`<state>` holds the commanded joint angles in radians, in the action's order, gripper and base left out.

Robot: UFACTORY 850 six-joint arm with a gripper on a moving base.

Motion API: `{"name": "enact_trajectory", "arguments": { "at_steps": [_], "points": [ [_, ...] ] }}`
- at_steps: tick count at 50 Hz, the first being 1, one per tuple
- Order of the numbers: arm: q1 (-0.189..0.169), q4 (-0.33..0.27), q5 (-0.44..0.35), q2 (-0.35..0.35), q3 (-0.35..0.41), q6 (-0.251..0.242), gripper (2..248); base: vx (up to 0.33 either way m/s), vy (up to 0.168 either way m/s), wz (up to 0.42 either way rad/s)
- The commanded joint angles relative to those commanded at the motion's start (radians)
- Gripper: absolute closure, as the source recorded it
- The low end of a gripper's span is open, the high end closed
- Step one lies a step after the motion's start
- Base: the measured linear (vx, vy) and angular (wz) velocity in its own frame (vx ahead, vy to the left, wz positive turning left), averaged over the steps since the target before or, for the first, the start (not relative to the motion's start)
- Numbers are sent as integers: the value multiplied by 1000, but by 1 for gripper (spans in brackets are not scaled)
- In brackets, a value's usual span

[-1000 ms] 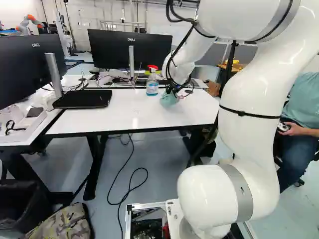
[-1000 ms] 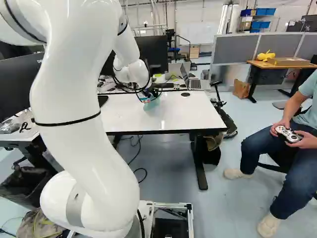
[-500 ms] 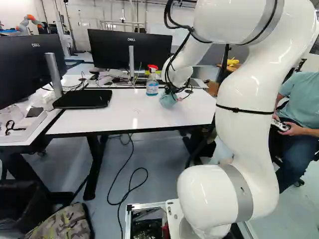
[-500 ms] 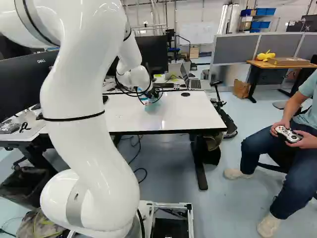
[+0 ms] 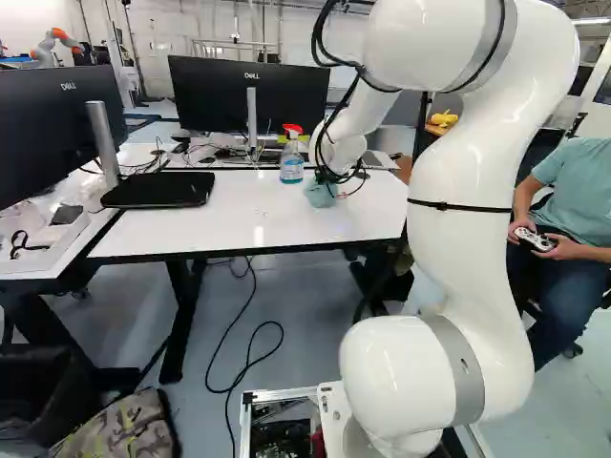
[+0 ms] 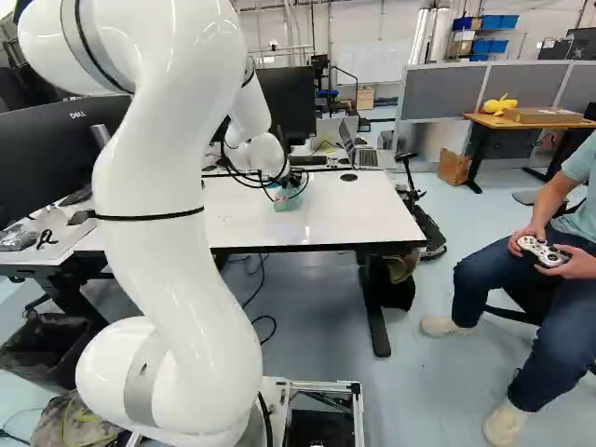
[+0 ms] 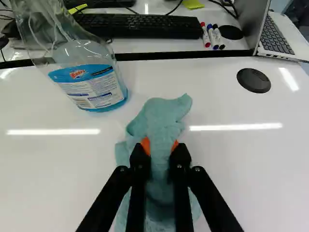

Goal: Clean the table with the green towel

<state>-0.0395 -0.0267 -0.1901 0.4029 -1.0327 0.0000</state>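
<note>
In the left base view my gripper (image 5: pixel 332 177) is low over the white table (image 5: pixel 229 221), right of the spray bottle (image 5: pixel 292 157). The wrist view shows both fingers of the gripper (image 7: pixel 160 147) pressed on the bunched blue-green towel (image 7: pixel 161 116) from two sides. The towel's folds stick out ahead of the fingers and hang down beneath them, against the tabletop. The bottle (image 7: pixel 96 92), with blue liquid and a red sprayer head, stands upright ahead of the gripper and to one side.
Past the table's far edge lie a keyboard (image 7: pixel 140 26), markers (image 7: pixel 212 36) and a laptop (image 7: pixel 275 36). A round black cap (image 7: pixel 254 80) is set in the tabletop. A closed black laptop (image 5: pixel 158 189) lies left of the bottle. Another robot (image 5: pixel 55 43) stands far back.
My upper arm has swung left in the left base view and right in the right base view. The gripper and the towel have shifted only slightly, with the towel still held. The base has not moved.
</note>
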Motion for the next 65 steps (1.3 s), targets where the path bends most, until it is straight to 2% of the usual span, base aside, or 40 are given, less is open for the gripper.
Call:
{"name": "enact_trajectory", "arguments": {
  "at_steps": [13,44,65],
  "points": [
    [0,0,4,0,0,0,193,0,0,0],
    [0,0,81,0,0,0,193,0,0,0],
    [0,0,82,0,0,0,193,0,0,0]
  ]
}}
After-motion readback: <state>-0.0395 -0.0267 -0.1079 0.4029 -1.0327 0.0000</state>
